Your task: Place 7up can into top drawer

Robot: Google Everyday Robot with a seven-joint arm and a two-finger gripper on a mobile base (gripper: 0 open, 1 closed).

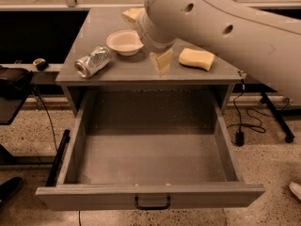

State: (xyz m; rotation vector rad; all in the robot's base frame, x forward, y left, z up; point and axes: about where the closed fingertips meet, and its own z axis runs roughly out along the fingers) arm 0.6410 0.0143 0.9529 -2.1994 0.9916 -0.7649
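7up can (93, 62) lies sideways on cabinet top (141, 73) beside white bowl (124, 42), top drawer (94, 197) open below; gripper (162, 61) hangs between bowl and yellow sponge (196, 59), fully open, and should approach the can across its narrow width.

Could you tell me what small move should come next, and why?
Probably shift the gripper sideways toward the 7up can. The can lies on its side on the cabinet top beside the white bowl, ungrasped; the gripper hangs between bowl and yellow sponge, and the top drawer stands open.
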